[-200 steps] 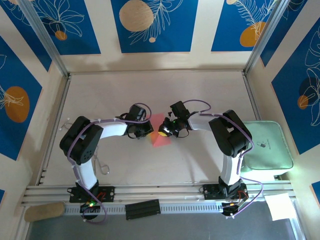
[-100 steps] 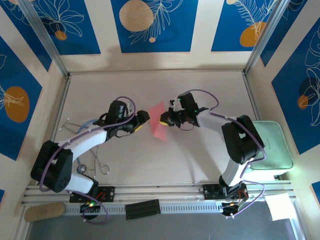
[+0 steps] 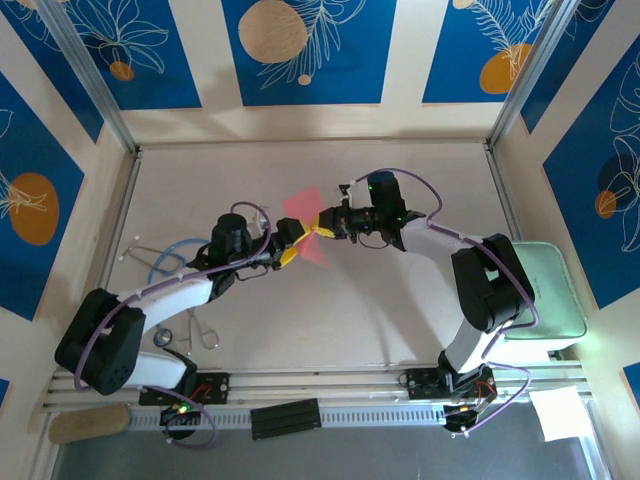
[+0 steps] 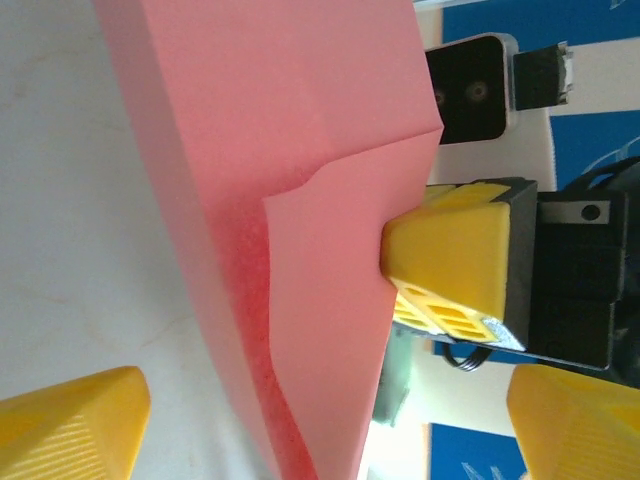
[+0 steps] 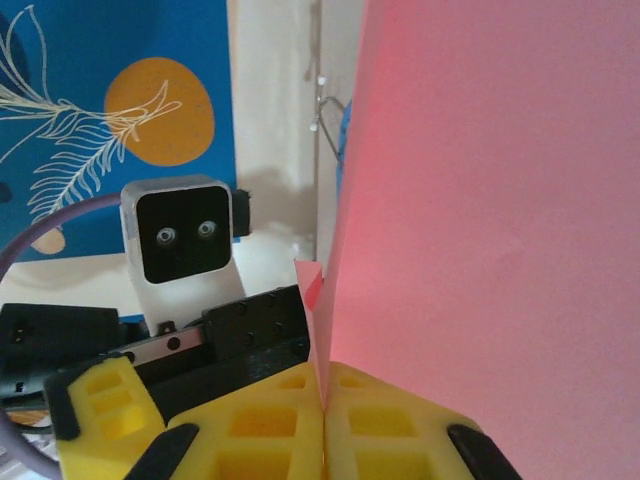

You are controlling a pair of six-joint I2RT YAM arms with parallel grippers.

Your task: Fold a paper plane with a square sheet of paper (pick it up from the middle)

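Above table [image 3: 400,300], square sheet of paper [image 3: 300,208], middle behind right tool [image 3: 322,228].

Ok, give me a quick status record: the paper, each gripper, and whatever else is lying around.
paper: square sheet of paper, pink-red, held up on edge off the table, one folded flap showing
right gripper: right gripper shut on the sheet's edge
left gripper: left gripper open, its fingers on either side of the sheet, not touching it
plane: not yet formed
other: pale green pad by the right arm; scissor-like metal tools near the left arm
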